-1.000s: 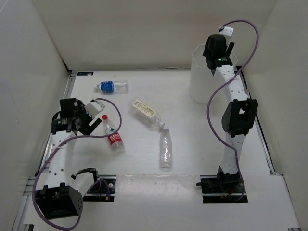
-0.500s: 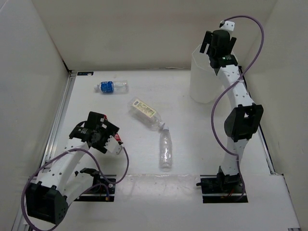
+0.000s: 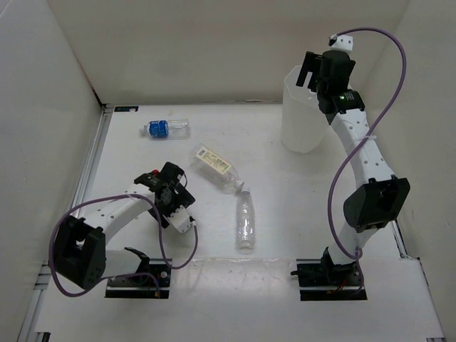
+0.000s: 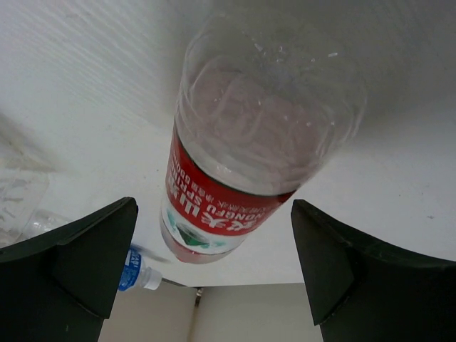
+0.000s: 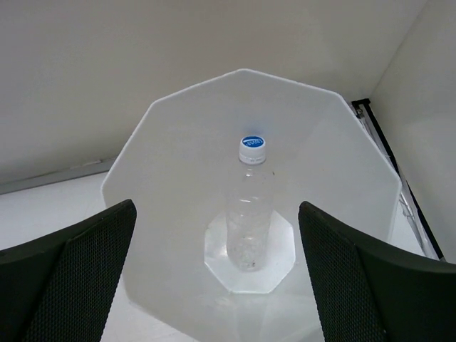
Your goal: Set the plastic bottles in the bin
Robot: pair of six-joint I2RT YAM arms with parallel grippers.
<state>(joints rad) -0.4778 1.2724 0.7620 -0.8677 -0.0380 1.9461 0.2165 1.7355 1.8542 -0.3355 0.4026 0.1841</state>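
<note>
The red-labelled bottle point(image 4: 235, 185) lies on the table between the wide-apart fingers point(image 4: 78, 263) of my open left gripper point(image 4: 214, 263), untouched. From above, that gripper point(image 3: 162, 184) covers it except its red cap point(image 3: 154, 173). A blue-labelled bottle point(image 3: 165, 128) lies at the back left. A yellowish-labelled bottle point(image 3: 214, 167) and an unlabelled bottle point(image 3: 245, 221) lie mid-table. My right gripper point(image 3: 313, 71) hangs open over the bin point(image 3: 299, 125). In the right wrist view a clear bottle point(image 5: 251, 206) stands inside the bin point(image 5: 249, 71), below the open gripper point(image 5: 217, 285).
White walls enclose the table on the left, back and right. A metal rail point(image 3: 92, 164) runs along the left edge. Purple cables loop from both arms. The blue-labelled bottle point(image 4: 135, 271) shows far off between the left fingers.
My left arm swung from the table's left side rightward and now sits over the red-labelled bottle. The right gripper rose slightly above the bin.
</note>
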